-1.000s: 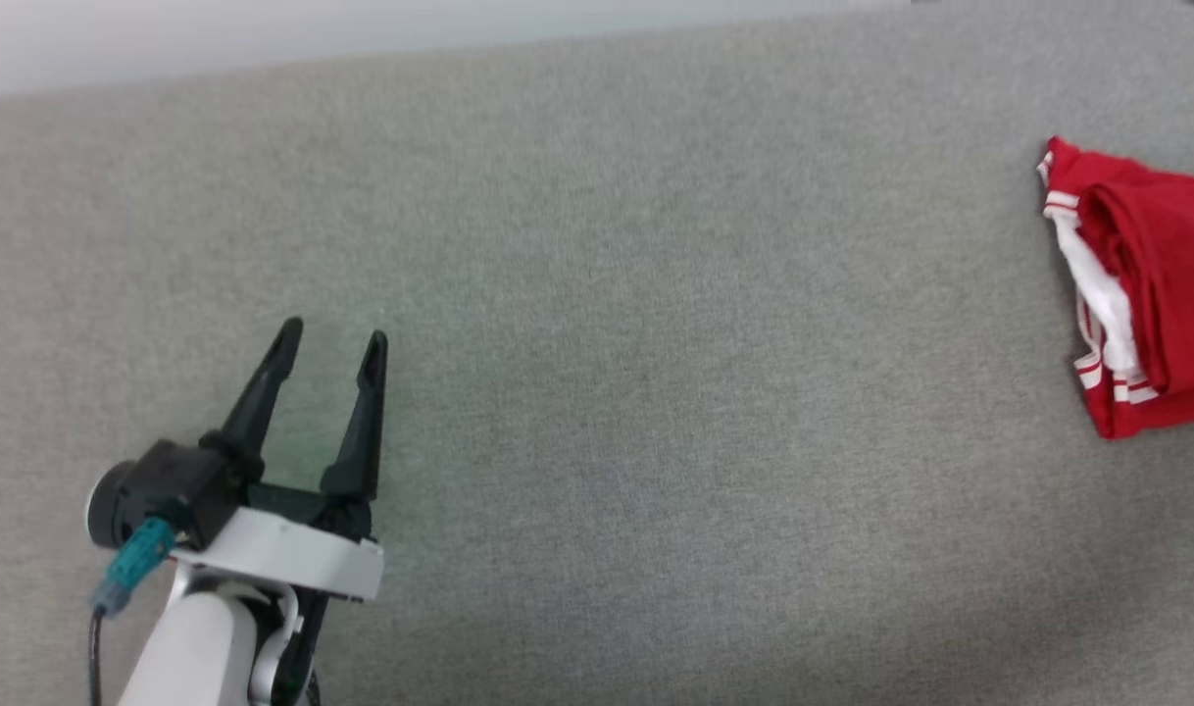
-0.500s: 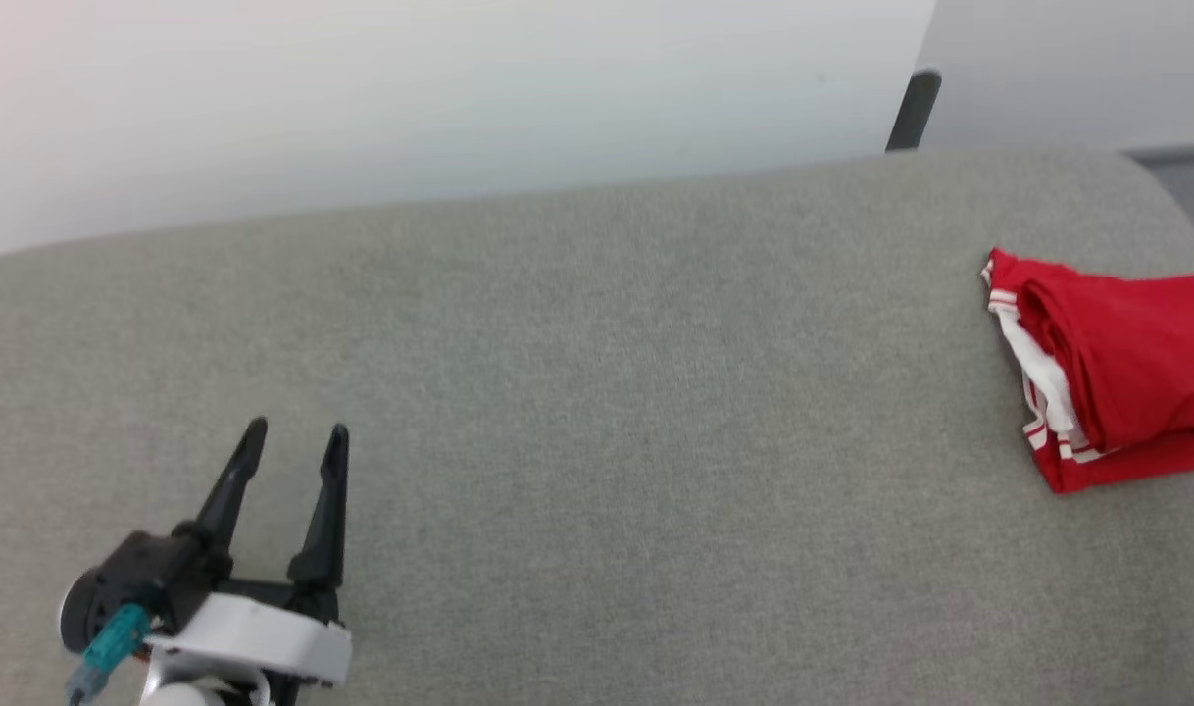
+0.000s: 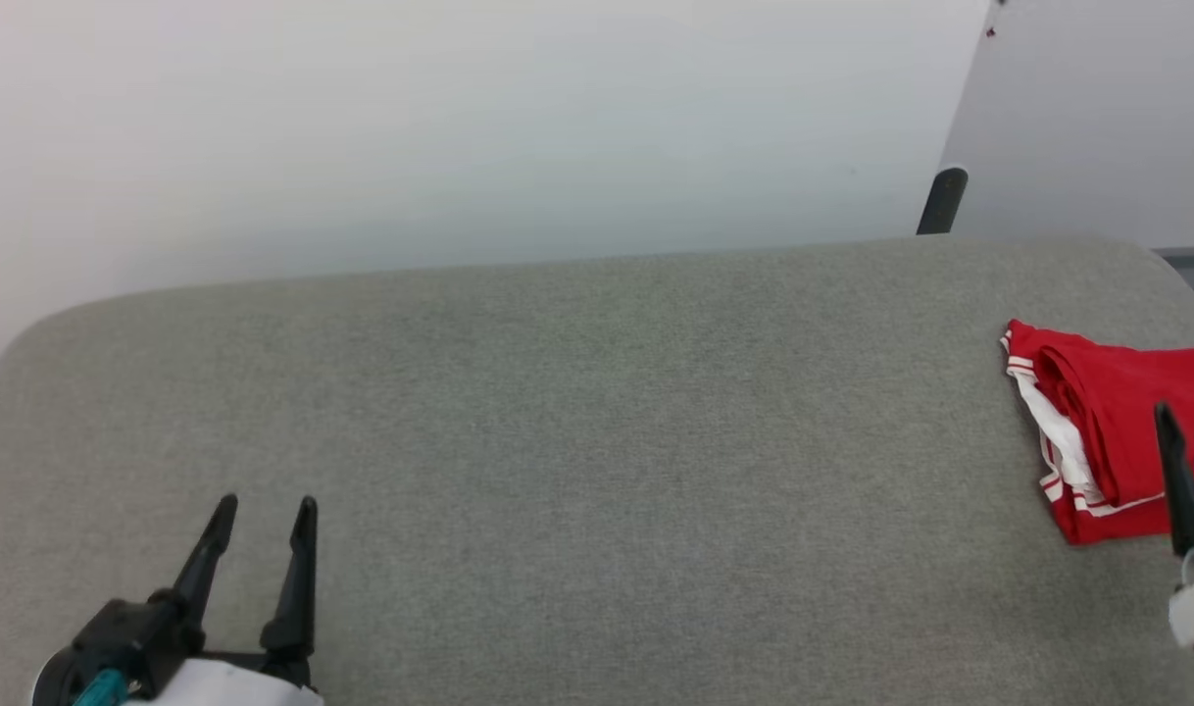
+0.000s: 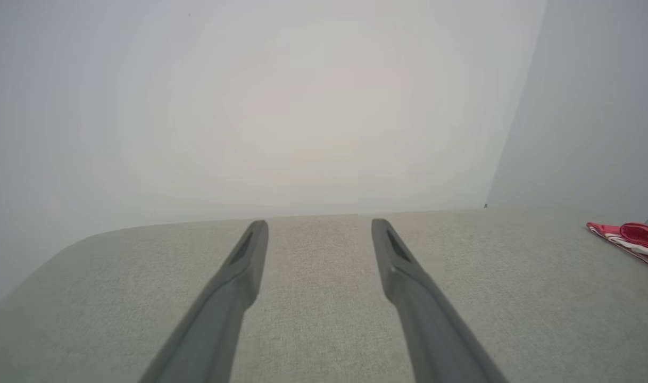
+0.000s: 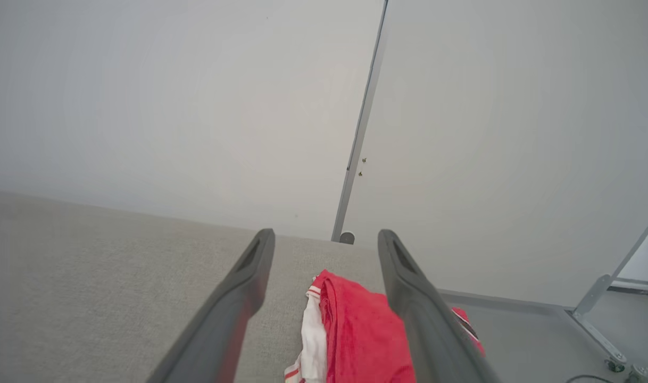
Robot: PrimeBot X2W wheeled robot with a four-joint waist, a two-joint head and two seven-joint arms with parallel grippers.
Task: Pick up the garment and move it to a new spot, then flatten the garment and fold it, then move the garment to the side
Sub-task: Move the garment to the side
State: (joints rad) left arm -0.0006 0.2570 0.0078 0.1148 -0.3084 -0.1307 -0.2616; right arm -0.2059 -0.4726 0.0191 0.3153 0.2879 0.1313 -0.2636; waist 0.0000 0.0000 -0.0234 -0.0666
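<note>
1. Garment (image 3: 1112, 422): red jersey with a white sleeve and striped trim, folded into a compact bundle. It lies on the grey surface (image 3: 597, 441) at its right edge, closer to the far right corner than the near one. The head view's frame cuts off part of it.
2. Right claw (image 5: 326, 236): fingers spread wide, nothing in them. It hangs at the bundle's near side and looks to be above the cloth; it is not touching it. In the right wrist view the garment sits straight ahead and below, between the two fingers.
3. Left claw (image 3: 267, 502): wide, empty, by the near left corner of the surface. It is well apart from the garment, with almost the whole width of the surface between them.
4. Key relation: the garment lies just ahead of the right claw and far to the right of the left claw. The right arm is clearly nearer.
5. Long axis: the visible folded edge runs near-to-far, roughly in line with the right claw's fingers. Full length cannot be told because it is cropped.
6. Judgement: the garment is folded and at the side, so the task looks about done. Any further reach suits the right arm, forward and down.
7. Background: a dark post (image 3: 942, 201) stands behind the far edge.
</note>
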